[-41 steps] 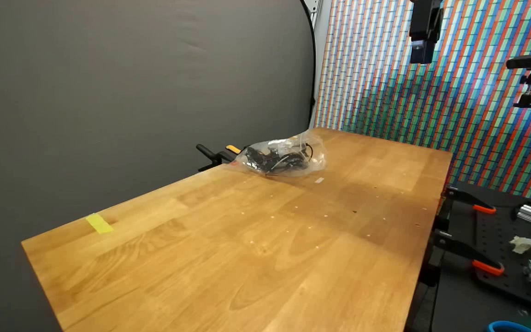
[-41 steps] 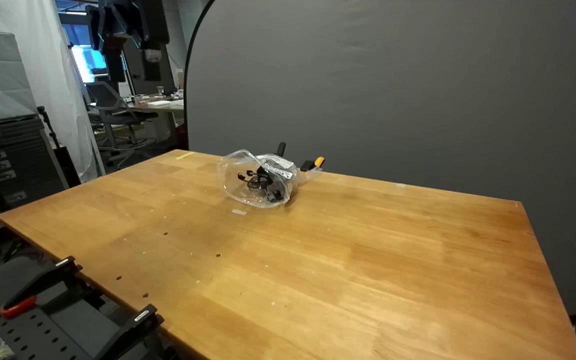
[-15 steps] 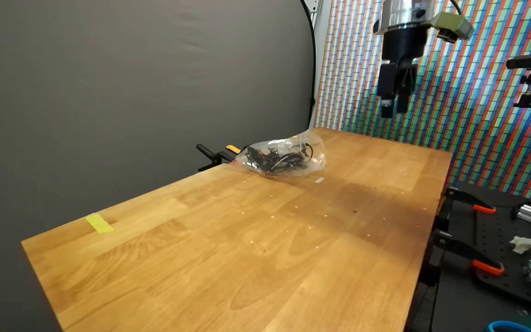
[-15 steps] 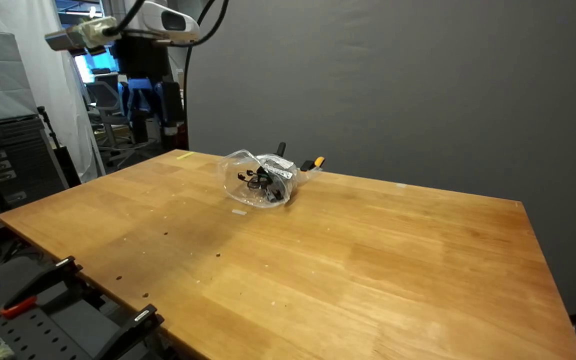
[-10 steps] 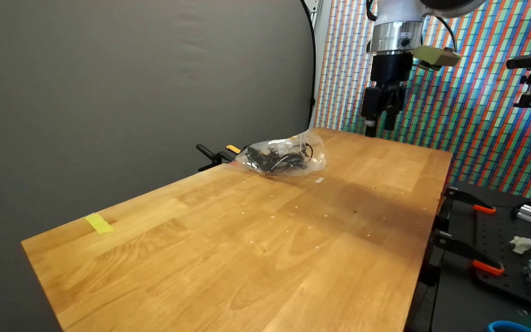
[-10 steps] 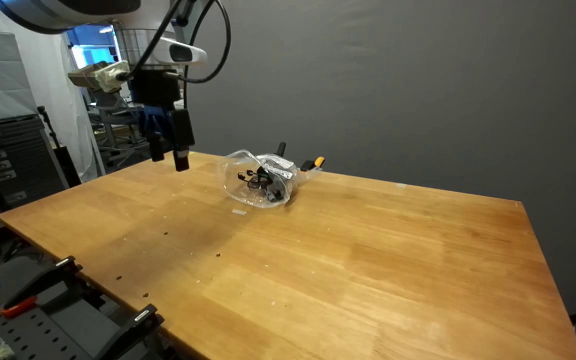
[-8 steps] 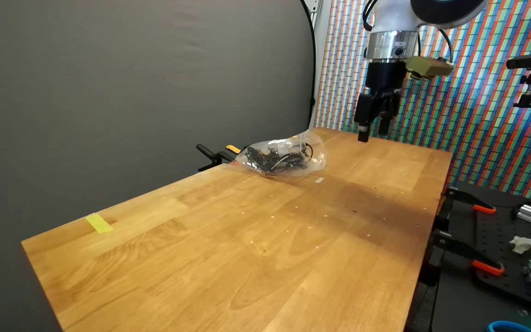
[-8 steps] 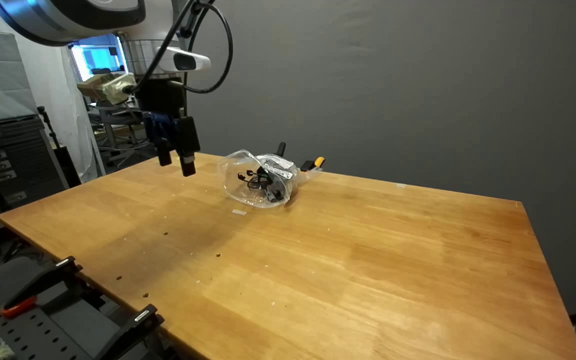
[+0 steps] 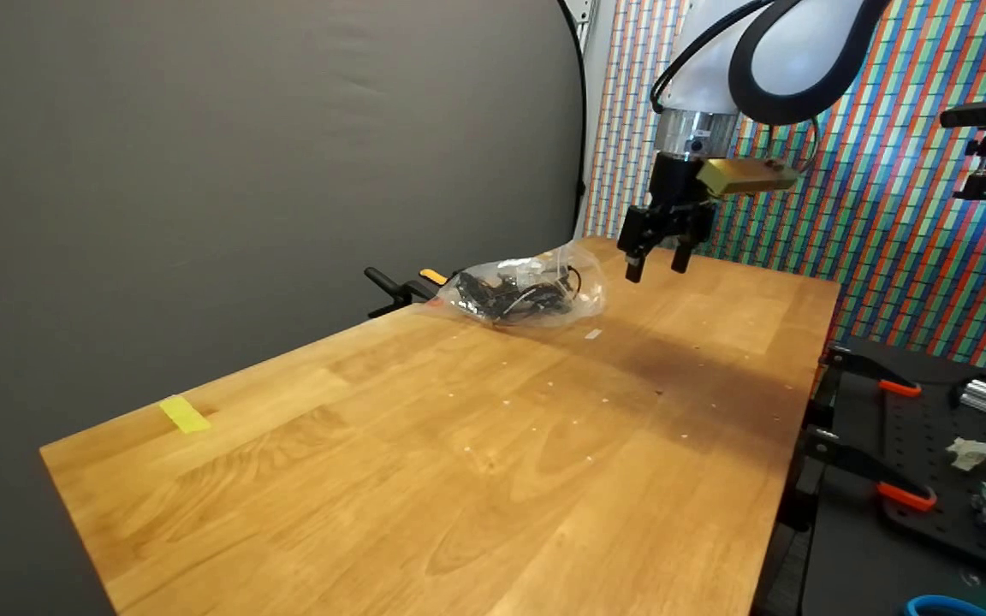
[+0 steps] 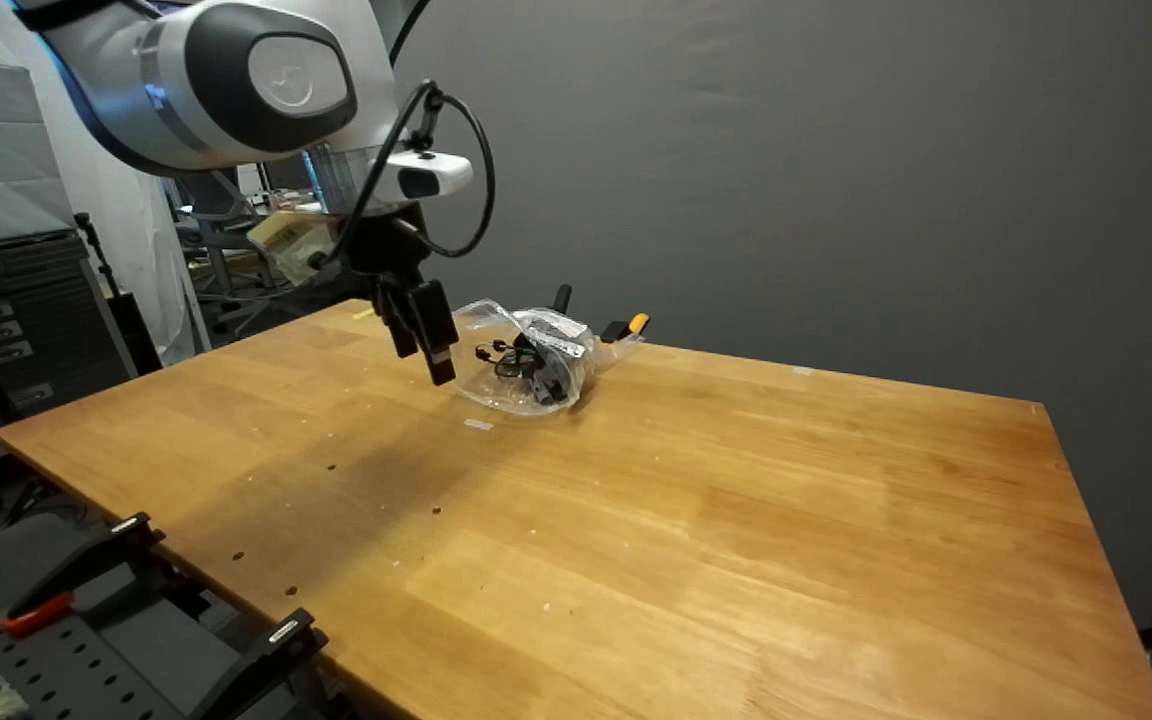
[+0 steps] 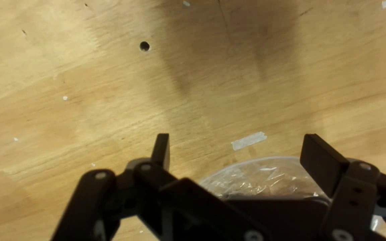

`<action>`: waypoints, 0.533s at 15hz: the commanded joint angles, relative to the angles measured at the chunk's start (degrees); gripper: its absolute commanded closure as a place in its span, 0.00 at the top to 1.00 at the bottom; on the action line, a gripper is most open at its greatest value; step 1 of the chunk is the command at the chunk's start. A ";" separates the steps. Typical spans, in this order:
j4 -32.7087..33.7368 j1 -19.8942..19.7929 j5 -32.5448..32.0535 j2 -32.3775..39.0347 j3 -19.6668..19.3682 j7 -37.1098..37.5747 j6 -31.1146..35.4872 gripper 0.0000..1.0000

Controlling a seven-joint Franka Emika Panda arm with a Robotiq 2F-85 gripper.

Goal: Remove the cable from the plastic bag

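Gripper (image 9: pixel 656 273), black, two-fingered, is hovering, spread wide, near clear crumpled plastic bag (image 10: pixel 558 322). Black looped cable (image 10: pixel 518 363) is lying inside.

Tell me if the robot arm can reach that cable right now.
Not directly, it seems: the cable lies inside the plastic bag, and whether that gapes wide enough is unclear. The open gripper hangs near the bag with nothing visible between them.

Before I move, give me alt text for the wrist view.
The open gripper hovers over a wooden tabletop, partly hiding a clear plastic bag at the frame's bottom. A short strip of whitish tape lies just beyond the bag's edge; a dark round hole sits higher, left of centre.
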 commanded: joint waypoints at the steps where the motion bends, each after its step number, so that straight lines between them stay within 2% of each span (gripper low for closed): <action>1: 5.96 1.07 -1.46 7.10 -3.46 5.85 5.45 1.00; 4: 10.12 2.69 2.51 11.55 -5.20 5.63 8.10 1.00; 8: 14.99 3.17 10.85 16.28 -3.72 3.37 9.36 1.00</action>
